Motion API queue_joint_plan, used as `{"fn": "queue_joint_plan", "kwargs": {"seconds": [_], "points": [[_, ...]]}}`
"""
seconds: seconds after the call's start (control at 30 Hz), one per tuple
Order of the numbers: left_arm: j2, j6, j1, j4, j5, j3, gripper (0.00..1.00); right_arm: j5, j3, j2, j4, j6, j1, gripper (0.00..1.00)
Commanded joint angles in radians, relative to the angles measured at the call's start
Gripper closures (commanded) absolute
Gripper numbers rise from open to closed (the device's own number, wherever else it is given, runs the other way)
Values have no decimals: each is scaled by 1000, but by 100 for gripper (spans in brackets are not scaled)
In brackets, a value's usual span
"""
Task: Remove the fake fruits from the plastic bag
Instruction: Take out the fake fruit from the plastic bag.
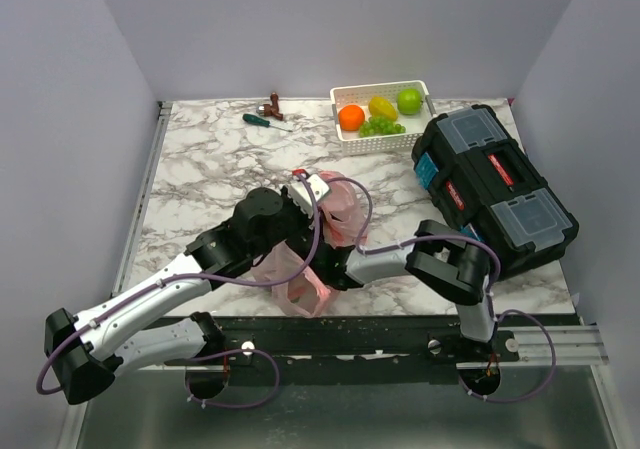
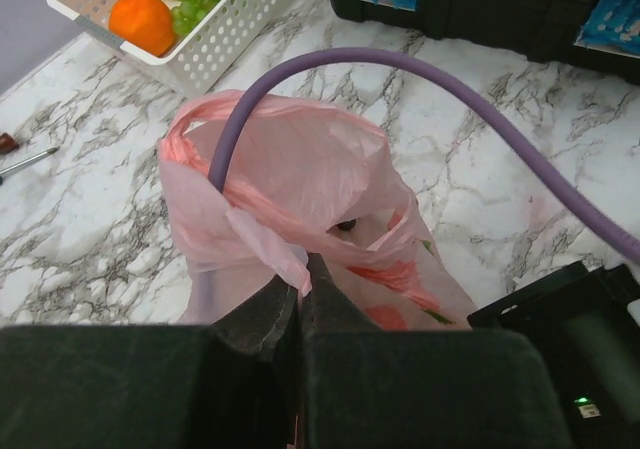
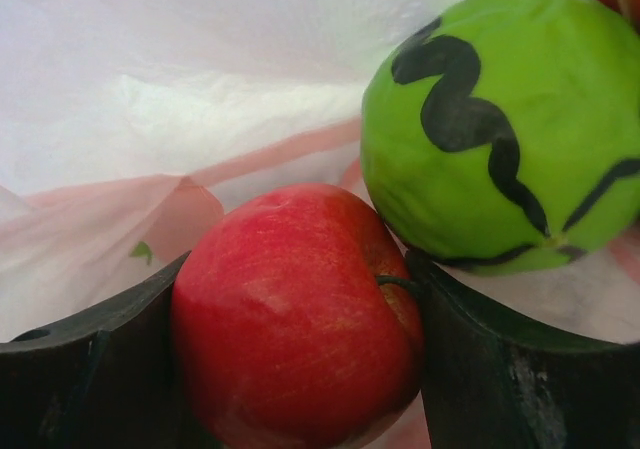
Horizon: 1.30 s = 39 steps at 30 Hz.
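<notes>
The pink plastic bag (image 1: 341, 205) lies mid-table, and my left gripper (image 1: 318, 191) is shut on its rim and lifts the mouth. In the left wrist view a fold of the bag (image 2: 300, 169) is pinched between the closed jaws of the left gripper (image 2: 303, 269). My right gripper (image 3: 297, 269) is inside the bag, its two fingers pressed against both sides of a red apple (image 3: 300, 319). A green fruit with black wavy marks (image 3: 500, 119) rests against that apple. An orange (image 1: 351, 117), lemon (image 1: 382, 106), green apple (image 1: 409, 100) and green grapes (image 1: 381, 126) lie in the white basket (image 1: 345, 97).
A black toolbox (image 1: 495, 184) fills the right side, close to the right arm. A green-handled screwdriver (image 1: 268, 121) and a small brown object (image 1: 275, 100) lie at the back. A purple cable (image 2: 480, 109) arcs over the bag.
</notes>
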Motion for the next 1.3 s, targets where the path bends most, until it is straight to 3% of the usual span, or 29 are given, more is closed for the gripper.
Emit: {"fn": "queue_joint_plan", "kwargs": {"seconds": [0.0,0.13,0.3,0.43,0.6,0.9,1.27], "points": [[-26,-2,-10,15,-17,-11,100,47,-82,-133,8,-35,-6,56],[-57,-5,-10,-58,-104,-17,100,38,-176,-211,95,-35,-8,66],[-74,-17,-10,-184,-160,-3,100,15,-240,-252,182,-50,-8,65],[-92,-26,-10,-199,-206,-45,100,-20,-286,-283,262,-87,-8,64],[-73,-61,-10,-207,-264,-52,100,-116,-307,-330,241,-99,-8,66],[28,-13,-10,-199,-269,38,100,-325,-237,-479,-50,-51,-8,75],[-54,118,-8,-101,-310,-12,100,-495,-180,-671,-337,85,-7,79]]}}
